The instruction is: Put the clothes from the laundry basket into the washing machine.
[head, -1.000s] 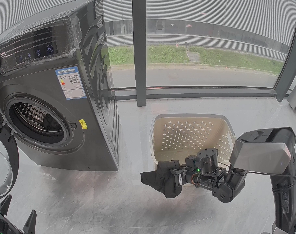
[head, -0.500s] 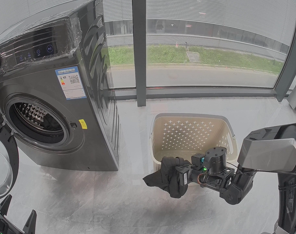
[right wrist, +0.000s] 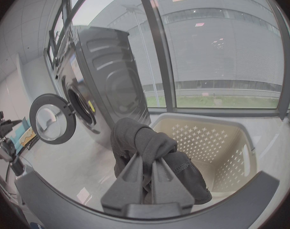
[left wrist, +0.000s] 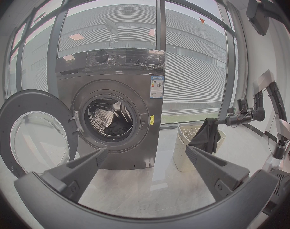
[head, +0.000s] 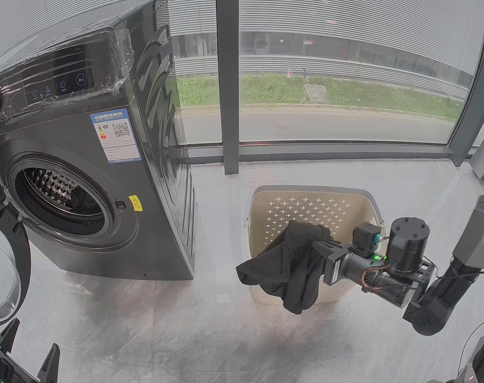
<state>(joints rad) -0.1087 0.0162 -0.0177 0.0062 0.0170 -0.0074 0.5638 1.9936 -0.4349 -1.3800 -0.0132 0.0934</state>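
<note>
**One dark garment [head: 287, 267] pinched above the laundry basket [head: 311, 191]**

Head view: the right gripper [head: 320, 248] reached in from the right, its fingers pressed together on a fold of the dark garment. The cloth hung in loose folds over the laundry basket's near corner, on the side toward the washing machine [head: 146, 134]. Whether its lowest end touched the rim could not be told. The basket stood on the grey floor [head: 199, 336] just beside the machine, in front of the window [head: 348, 54]. The machine's round door [head: 2, 261] was swung wide open at the left edge. The left gripper [head: 33, 336] sat low in the near left corner, fingers spread, holding nothing.

Left wrist view: the left gripper [left wrist: 145, 149] faced the washing machine [left wrist: 119, 67] with both fingers far apart. Some dark clothing [left wrist: 118, 129] lay inside the drum behind the open door [left wrist: 36, 134]. Farther off, the dark garment [left wrist: 207, 135] dangled from the right gripper [left wrist: 219, 122] over the laundry basket [left wrist: 183, 153].

Right wrist view: the right gripper [right wrist: 147, 158] had its two fingers nearly together, clamping the dark garment [right wrist: 141, 140], which bunched over the tips and drooped on either side. Behind it stood the laundry basket [right wrist: 199, 116], and beyond that the washing machine [right wrist: 113, 73] with its door [right wrist: 51, 118] open.
</note>
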